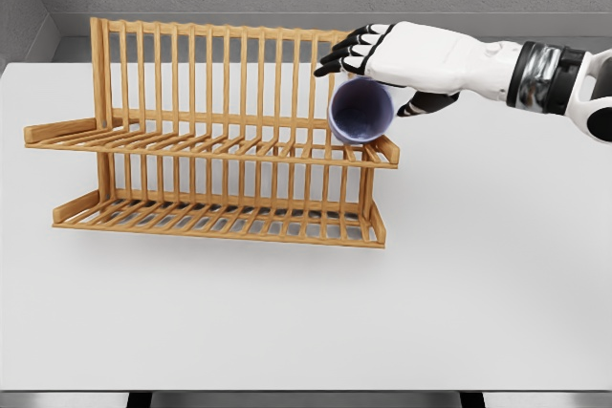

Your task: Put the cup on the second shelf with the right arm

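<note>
One hand (382, 59) is in view, the right, its arm coming in from the right edge and reaching level across to the rack's (215, 140) upper right corner. Its dark fingers (349, 50) curl over the far side of the cup (361, 110) and the thumb shows on the near right side, so the hand is clamped on the cup. The palm faces down, wrist straight, forearm nearly horizontal above the table (478, 284).

The cup hangs below the hand, tipped so its open mouth faces the camera, at the right end of the rack's upper shelf (373, 152). Its lower rim looks to be at or just touching the slats there; I cannot tell whether it bears weight yet.

To finish well, I judge the cup should be lowered until it sits steadily between the slats, a little left of the shelf's end lip so it cannot roll off the right side. Then the fingers should open slowly and the hand lift straight up, clear of the rack's back rails.

The left arm is not visible.
</note>
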`<state>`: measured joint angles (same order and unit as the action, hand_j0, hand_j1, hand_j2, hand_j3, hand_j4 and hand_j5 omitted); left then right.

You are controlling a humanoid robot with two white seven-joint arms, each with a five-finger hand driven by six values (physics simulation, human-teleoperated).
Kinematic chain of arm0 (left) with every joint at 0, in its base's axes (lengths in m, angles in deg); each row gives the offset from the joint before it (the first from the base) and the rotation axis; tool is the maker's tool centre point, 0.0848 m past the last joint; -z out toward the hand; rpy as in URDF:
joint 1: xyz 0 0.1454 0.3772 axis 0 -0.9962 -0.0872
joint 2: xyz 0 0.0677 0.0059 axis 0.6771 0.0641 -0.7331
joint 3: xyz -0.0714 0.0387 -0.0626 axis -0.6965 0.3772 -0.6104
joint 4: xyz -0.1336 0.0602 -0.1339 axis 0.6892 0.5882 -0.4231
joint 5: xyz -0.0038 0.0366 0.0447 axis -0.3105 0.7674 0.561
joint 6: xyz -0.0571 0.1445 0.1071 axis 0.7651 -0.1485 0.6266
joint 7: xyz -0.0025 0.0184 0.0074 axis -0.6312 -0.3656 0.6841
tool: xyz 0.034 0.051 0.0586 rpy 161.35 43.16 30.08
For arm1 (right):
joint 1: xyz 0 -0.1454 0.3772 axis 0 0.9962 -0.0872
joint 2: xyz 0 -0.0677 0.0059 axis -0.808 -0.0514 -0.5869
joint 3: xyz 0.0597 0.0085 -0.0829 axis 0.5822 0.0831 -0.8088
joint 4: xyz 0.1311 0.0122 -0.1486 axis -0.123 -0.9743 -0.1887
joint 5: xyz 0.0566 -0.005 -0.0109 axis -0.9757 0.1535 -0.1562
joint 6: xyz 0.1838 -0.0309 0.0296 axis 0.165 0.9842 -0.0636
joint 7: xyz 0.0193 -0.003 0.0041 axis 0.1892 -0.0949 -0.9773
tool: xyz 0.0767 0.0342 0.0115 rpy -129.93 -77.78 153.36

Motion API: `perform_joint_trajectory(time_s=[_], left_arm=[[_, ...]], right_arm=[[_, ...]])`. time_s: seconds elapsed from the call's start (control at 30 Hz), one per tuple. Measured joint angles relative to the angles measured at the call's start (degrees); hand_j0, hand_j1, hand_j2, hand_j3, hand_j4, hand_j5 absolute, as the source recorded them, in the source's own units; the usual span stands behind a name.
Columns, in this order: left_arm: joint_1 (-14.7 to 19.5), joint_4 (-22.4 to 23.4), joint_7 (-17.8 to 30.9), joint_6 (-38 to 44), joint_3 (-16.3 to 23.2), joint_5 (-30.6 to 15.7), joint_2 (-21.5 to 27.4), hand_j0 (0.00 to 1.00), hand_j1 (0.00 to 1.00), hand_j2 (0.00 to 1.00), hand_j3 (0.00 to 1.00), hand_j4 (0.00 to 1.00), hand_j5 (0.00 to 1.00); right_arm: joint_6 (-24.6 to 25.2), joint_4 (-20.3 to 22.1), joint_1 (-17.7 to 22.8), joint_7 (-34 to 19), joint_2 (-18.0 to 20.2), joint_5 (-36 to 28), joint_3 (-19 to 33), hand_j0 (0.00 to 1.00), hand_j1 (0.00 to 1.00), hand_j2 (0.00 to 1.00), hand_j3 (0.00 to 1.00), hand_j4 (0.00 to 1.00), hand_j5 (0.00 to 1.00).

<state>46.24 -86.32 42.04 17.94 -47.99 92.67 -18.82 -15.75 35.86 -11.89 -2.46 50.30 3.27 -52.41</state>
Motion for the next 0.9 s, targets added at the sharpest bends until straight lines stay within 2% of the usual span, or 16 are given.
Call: perform_joint_trajectory(time_s=[0.17,0.3,0.4,0.5,0.57,0.7,0.9], left_arm=[[0.00,0.00,0.00,0.00,0.00,0.00,0.00,1.00,1.00,1.00,1.00,1.00,1.00],[0.09,0.00,0.00,0.00,0.00,0.00,0.00,1.00,1.00,1.00,1.00,1.00,1.00],[0.00,0.00,0.00,0.00,-0.01,0.00,0.00,1.00,1.00,1.00,1.00,1.00,1.00],[0.00,0.00,0.00,0.00,0.00,0.00,0.00,1.00,1.00,1.00,1.00,1.00,1.00],[0.00,0.00,0.00,0.00,0.00,0.00,0.00,1.00,1.00,1.00,1.00,1.00,1.00],[0.00,-0.01,0.00,0.01,-0.01,0.00,0.00,1.00,1.00,1.00,1.00,1.00,1.00],[0.00,0.00,0.00,0.00,-0.01,0.00,0.00,1.00,1.00,1.00,1.00,1.00,1.00]], right_arm=[[0.06,-0.03,-0.61,0.00,0.44,0.00,0.58,1.00,1.00,1.00,1.00,1.00,1.00],[-0.92,-0.01,0.44,0.00,2.17,-0.09,3.34,1.00,1.00,1.00,1.00,1.00,1.00],[-4.07,0.00,6.41,-0.02,4.93,-0.21,8.14,1.00,1.00,1.00,1.00,1.00,1.00],[-6.57,-0.01,8.00,0.00,6.47,-0.32,13.52,1.00,1.00,1.00,1.00,1.00,1.00],[-7.33,0.00,10.02,0.00,6.65,-0.29,15.35,1.00,1.00,1.00,1.00,1.00,1.00],[-10.13,-0.01,18.90,-0.01,6.76,-0.18,21.47,1.00,1.00,1.00,1.00,1.00,1.00],[-13.03,-0.15,25.05,-0.01,5.74,-0.09,27.80,1.00,1.00,1.00,1.00,1.00,1.00]])
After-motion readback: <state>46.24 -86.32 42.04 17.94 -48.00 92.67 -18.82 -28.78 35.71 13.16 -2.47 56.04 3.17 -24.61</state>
